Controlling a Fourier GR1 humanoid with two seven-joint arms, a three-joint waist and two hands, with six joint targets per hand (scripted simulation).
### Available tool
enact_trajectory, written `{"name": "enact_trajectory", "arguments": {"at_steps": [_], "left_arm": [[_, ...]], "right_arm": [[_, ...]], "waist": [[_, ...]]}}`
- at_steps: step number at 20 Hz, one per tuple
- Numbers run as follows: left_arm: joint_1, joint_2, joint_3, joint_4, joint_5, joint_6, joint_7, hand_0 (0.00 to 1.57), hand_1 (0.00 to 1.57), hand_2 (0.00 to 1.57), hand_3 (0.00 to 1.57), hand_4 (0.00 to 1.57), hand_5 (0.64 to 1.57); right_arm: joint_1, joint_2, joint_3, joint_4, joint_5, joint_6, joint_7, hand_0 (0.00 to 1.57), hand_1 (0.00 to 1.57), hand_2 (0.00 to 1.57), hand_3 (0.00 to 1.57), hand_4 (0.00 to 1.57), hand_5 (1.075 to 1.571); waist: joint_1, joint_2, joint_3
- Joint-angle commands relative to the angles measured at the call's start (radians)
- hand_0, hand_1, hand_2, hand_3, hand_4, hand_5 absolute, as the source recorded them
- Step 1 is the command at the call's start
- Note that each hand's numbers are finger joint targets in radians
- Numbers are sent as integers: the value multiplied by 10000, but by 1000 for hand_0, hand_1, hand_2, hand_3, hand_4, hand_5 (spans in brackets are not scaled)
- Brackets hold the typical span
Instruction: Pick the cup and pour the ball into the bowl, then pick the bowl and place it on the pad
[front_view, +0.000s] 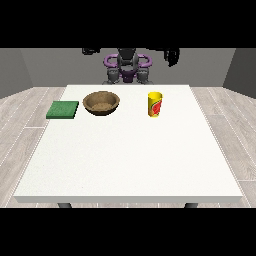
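One bench (130, 160) fills the middle of the frame, and three things stand on it, one of each kind: one green pad (63, 109) at the upper left, one brown bowl (102, 103) just right of it, and one yellow cup (155, 104) right of centre. At the top of the frame there is one robot (127, 67), with two black robot hands raised, one robot hand at the view's left (90, 50) and one robot hand at the view's right (172, 55).
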Motion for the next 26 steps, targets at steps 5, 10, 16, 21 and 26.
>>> {"name": "enact_trajectory", "arguments": {"at_steps": [5,10,16,21,26], "left_arm": [[1028,204,774,2625,-30,-866,-3663,0,0,0,0,0,1409],[348,344,895,4709,-279,-849,-4525,0,0,0,0,0,1407],[439,-127,642,6361,-611,-668,-5587,0,0,0,0,0,1444],[-364,342,1013,7471,-372,-1004,-6249,0,0,0,0,0,1425],[-946,247,1023,8618,-565,-436,-6466,0,0,0,0,0,1426]], "right_arm": [[353,-492,-618,-999,-258,627,-583,0,0,0,0,0,1568],[776,-554,-1048,-1106,-693,1133,-398,0,0,0,0,0,1568],[1159,-812,-1607,-1483,-1135,1576,250,0,0,0,0,0,1568],[687,-1337,-3024,-1266,-2134,2286,-247,0,0,0,0,0,1567],[1520,-1436,-2931,-1638,-2180,2580,194,0,0,0,0,0,1568]], "waist": [[-314,1101,-9],[-408,629,-2],[-486,83,-2],[-501,758,-2],[-751,276,-1]]}}
